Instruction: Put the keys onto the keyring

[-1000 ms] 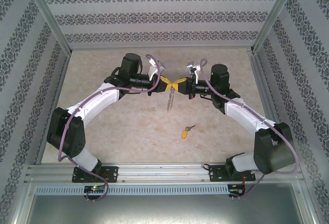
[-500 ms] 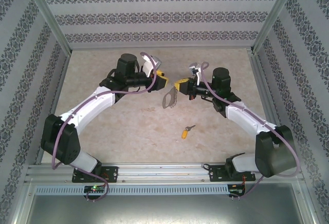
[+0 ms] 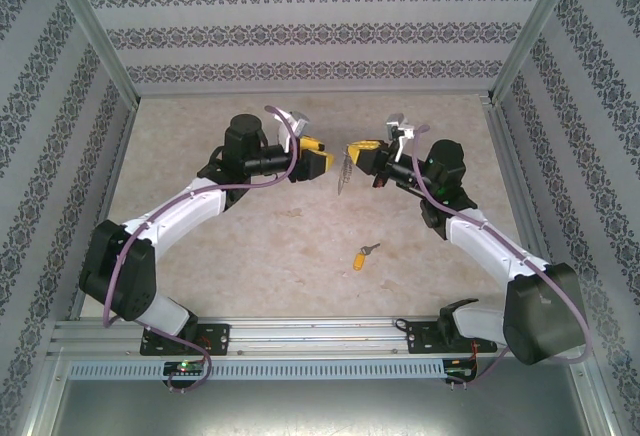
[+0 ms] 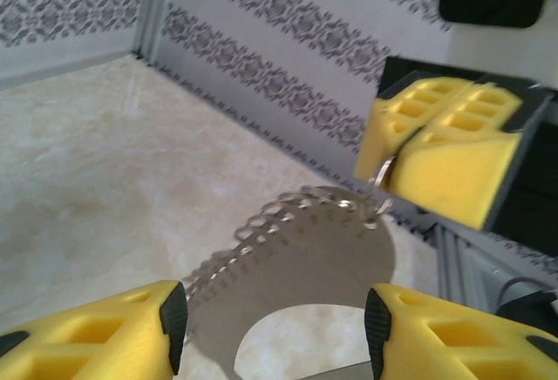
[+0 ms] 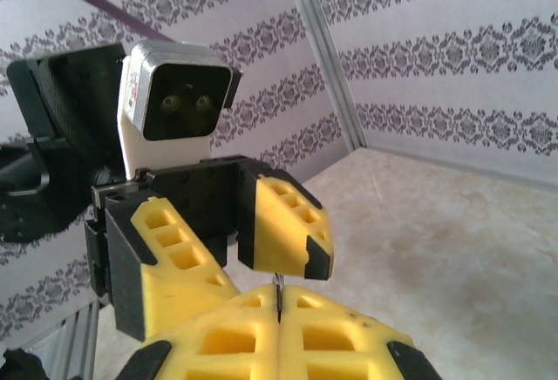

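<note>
Held aloft: the keyring (image 3: 343,173), top edge pinched between the closed fingers of the right gripper (image 3: 354,149), and the rest hanging below its tips. Opposite and just beside it is the left gripper (image 3: 318,155), jaws wide apart, with the ring's plate hanging just in front of its fingertips (clear of its pads). The key (image 3: 365,254) lies flat on the table (image 3: 260,256), well apart from both tools, on their base side.

Judgement:
- Key is light and rigid with a slick blade, so grip the plastic head.
- Ring is stiff, but its chain fringe (image 4: 261,223) is loose and likely to swing.
</note>
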Available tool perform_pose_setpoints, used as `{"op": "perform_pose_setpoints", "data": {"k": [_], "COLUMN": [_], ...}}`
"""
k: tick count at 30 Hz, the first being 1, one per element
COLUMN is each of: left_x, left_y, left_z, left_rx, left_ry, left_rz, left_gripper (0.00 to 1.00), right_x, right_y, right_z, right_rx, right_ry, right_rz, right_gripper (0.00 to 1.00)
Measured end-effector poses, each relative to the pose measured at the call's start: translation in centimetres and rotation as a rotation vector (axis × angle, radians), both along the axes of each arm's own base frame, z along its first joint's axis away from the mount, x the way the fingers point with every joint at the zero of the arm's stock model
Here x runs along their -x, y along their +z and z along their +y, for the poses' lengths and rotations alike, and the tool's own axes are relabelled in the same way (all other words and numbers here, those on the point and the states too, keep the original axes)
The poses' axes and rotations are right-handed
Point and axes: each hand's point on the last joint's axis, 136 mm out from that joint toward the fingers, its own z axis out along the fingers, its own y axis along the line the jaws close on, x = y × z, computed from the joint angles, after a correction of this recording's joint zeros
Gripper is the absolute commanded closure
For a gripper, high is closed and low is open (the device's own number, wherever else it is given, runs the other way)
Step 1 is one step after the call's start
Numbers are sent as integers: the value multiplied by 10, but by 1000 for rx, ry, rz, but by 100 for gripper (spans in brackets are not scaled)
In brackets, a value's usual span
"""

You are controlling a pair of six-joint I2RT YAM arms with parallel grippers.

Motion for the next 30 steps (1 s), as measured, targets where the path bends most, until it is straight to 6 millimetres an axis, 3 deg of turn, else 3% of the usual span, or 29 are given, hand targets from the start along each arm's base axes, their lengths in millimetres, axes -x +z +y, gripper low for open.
{"op": "perform_pose_setpoints", "data": {"k": [6, 12, 24, 30], "left_x": [9, 14, 11, 8], "left_y": [31, 46, 45, 44], "left_z": [-5, -7, -10, -8], "left_rx": [122, 188, 217, 217], "left_ry": [-60, -98, -106, -100], "left_rz": [-25, -37, -15, -12], "left_gripper": [43, 43, 46, 46], "right_x": [-1, -7, -6, -5], "right_y": [14, 10, 5, 12], "right_z": [-1, 2, 12, 13], "right_rx": [-53, -79, -92, -101], "right_ry": [-2, 5, 34, 43], "right_rz": [-22, 3, 30, 21], "right_gripper": [100, 100, 100, 100]}}
